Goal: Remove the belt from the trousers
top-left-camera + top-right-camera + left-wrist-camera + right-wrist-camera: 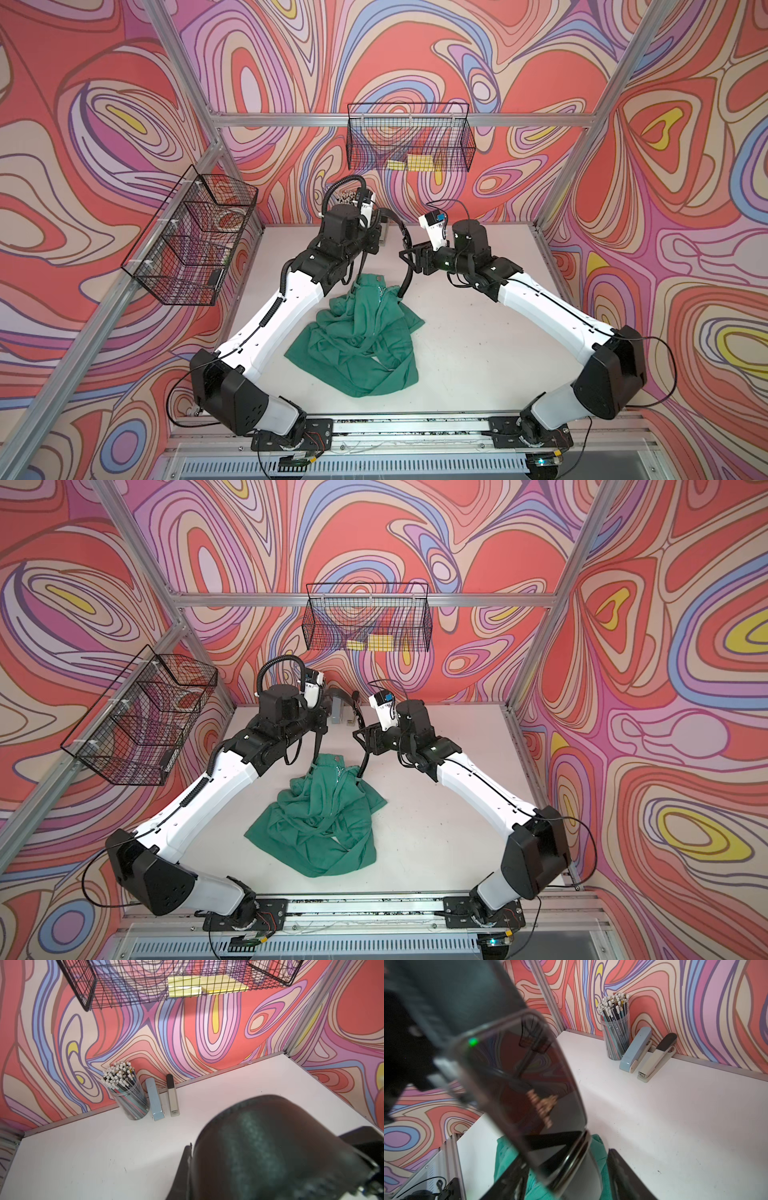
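Left claw (376, 237) is pinched tight on the belt (270, 1147), up over the back of the tabletop (478, 324). The strap arcs from it through the spread right claw (408, 257), ungripped, then drops into the waistband of the trousers (357, 345) heaped mid-tabletop. Right claw sits nearer the waistband, so it probably regrips low. Belt is glossy, stiff and holds its curve. Trousers are soft, crumpled teal cloth.
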Robot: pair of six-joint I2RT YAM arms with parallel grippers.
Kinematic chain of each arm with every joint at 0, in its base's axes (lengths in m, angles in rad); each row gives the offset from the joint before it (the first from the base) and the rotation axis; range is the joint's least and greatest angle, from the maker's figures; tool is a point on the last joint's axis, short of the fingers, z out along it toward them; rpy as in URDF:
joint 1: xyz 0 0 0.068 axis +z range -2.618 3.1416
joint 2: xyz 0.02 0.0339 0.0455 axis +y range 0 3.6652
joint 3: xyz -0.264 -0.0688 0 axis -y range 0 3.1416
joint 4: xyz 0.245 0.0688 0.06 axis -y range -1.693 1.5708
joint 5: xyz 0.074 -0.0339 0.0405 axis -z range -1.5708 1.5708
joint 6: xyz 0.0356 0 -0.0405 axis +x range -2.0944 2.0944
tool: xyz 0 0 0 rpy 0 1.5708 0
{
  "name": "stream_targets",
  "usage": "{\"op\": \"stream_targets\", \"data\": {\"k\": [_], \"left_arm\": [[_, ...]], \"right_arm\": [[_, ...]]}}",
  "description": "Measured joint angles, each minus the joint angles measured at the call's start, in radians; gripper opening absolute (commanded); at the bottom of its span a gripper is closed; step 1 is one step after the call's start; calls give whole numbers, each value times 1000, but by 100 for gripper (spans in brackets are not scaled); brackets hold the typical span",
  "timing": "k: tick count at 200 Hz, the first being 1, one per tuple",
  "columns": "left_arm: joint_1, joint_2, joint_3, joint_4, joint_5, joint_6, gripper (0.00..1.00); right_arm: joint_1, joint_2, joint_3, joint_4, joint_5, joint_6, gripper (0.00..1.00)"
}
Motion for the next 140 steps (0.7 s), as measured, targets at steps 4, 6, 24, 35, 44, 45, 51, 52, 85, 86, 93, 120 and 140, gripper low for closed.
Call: {"op": "stream_targets", "data": {"k": [4, 6, 24, 35, 44, 45, 51, 52, 85, 86, 93, 120, 140], "left_arm": [[0, 1, 2, -9, -6, -8, 0], [0, 2, 3, -14, -10, -13, 0], [0, 15, 22, -50, -34, -45, 0], [0, 24, 35, -71, -43, -64, 0], [0, 30, 45, -85, -49, -77, 0], [0, 31, 45, -86, -49, -78, 0], [0, 34, 48, -90, -52, -86, 0], [0, 35, 49, -91, -52, -87, 0], [0, 38, 52, -116, -51, -122, 0], [0, 38, 52, -116, -51, -123, 0], [0, 39, 54, -120, -51, -127, 0], [0, 43, 63, -134, -48, -141, 0], [0, 43, 64, -138, -44, -148, 0]], "right_arm": [[0, -10, 0, 1, 0, 1, 62], [0, -16, 0, 1, 2, 1, 62], [0, -56, 3, 4, 25, 4, 60], [0, -63, 21, 3, 45, 3, 59], [0, -60, 45, 0, 59, 3, 58], [0, -59, 47, 0, 60, 2, 58], [0, -53, 65, -2, 68, 2, 57], [0, -51, 69, -2, 70, 2, 57], [0, 17, 192, -29, 87, -14, 50], [0, 21, 198, -31, 87, -17, 50], [1, 39, 223, -45, 90, -24, 49], [5, 110, 317, -109, 102, -51, 41], [10, 148, 365, -154, 108, -69, 38]]}}
